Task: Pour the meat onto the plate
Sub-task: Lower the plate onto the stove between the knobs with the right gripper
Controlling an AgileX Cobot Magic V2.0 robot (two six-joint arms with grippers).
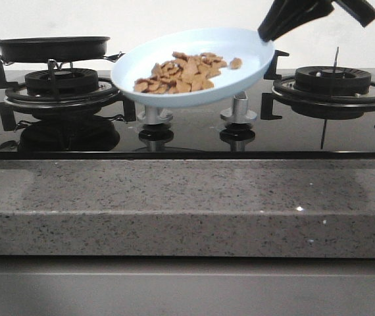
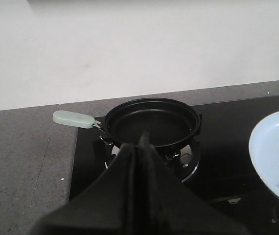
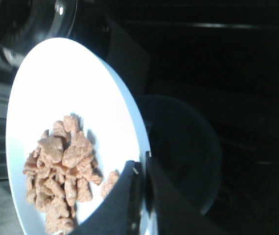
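At the far left the black frying pan sits empty on the left burner, its pale handle pointing outward. In the left wrist view the left gripper hovers near it with its jaws pressed together, holding nothing.

In the middle, the plate is lifted above the stove knobs and tilted down toward the left. The meat lies heaped on its lower half, well inside the rim. The small pieces look light and loose, likely to slide all at once on the smooth glazed surface if the tilt grows. The plate itself seems stiff, slick and breakable, so a firm pinch at the raised rim looks right.

At the upper right, the right gripper is clamped on that rim, one finger on each face. The right burner stands bare on the table.
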